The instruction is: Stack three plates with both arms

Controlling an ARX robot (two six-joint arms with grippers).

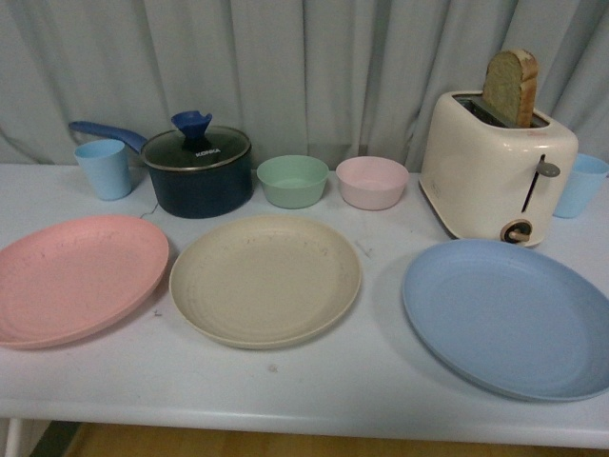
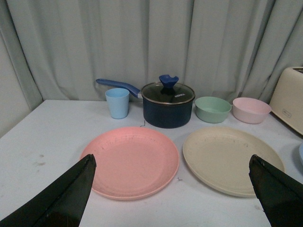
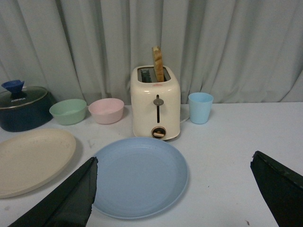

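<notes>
Pink, beige and blue plates: all three lie separately, none stacked

The white table [image 1: 314,390] carries the beige plate [image 1: 265,279], which lies flat and serves as the reference. The pink plate [image 1: 76,276] lies just to its left, rims near but apart. The blue plate [image 1: 509,314] lies to its right across a wider gap. Behind the beige plate stand a dark pot [image 1: 198,171], a green bowl [image 1: 292,180] and a pink bowl [image 1: 371,182]. The left gripper [image 2: 171,161] and right gripper [image 3: 174,158] each hang above the table, jaws spread wide, holding nothing.
</notes>
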